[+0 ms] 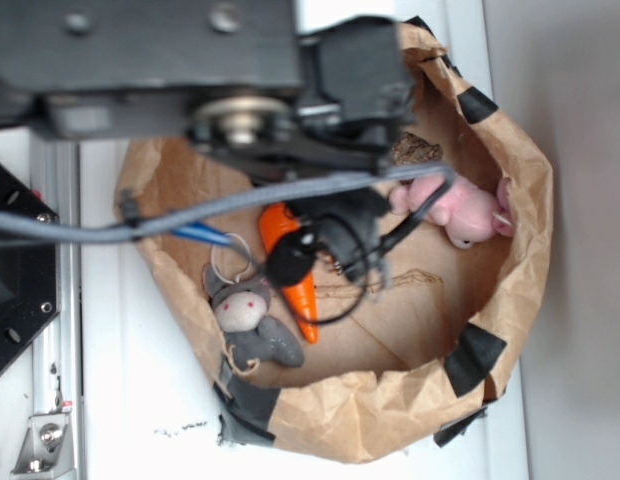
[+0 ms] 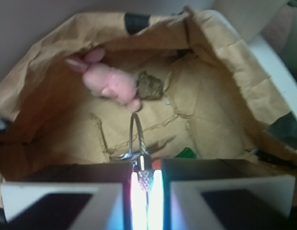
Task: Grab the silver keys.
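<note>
Silver keys (image 2: 140,158) sit pinched between the jaws of the gripper (image 2: 147,184), which are drawn narrow around the bunch so that its wire ring stands free above the brown paper bag (image 2: 225,96). Farther back lie a pink plush toy (image 2: 110,81) and, by the exterior view, an orange carrot (image 1: 302,295) and a grey plush mouse (image 1: 248,318).

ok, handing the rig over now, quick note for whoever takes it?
Gripper: shut on the silver keys, wire ring sticking out ahead of the fingers.
Location: inside the brown paper bag, above the orange carrot. Grey plush toy and pink plush toy lie apart from it.
Done: keys pinched.
Left: lift out and check the grip holds; can't tell if they're off the bag floor.
</note>
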You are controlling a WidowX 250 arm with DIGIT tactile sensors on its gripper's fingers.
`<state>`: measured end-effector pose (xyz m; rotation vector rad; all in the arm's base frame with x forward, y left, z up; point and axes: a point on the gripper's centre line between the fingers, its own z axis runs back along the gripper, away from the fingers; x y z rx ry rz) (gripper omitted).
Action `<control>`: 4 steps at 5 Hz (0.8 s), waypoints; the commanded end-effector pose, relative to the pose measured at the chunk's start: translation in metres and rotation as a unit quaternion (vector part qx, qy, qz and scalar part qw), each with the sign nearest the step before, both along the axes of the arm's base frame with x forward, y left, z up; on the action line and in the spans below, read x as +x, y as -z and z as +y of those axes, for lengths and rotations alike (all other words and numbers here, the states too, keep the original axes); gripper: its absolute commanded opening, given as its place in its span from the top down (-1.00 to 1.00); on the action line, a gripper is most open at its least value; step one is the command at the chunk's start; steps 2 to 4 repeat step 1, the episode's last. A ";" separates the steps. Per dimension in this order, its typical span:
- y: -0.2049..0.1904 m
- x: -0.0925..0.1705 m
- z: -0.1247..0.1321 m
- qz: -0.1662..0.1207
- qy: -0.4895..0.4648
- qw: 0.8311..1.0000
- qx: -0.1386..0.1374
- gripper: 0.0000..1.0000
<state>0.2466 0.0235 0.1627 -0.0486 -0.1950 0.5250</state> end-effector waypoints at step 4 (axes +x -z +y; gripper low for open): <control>-0.008 -0.004 0.001 -0.023 0.028 0.999 -0.015 1.00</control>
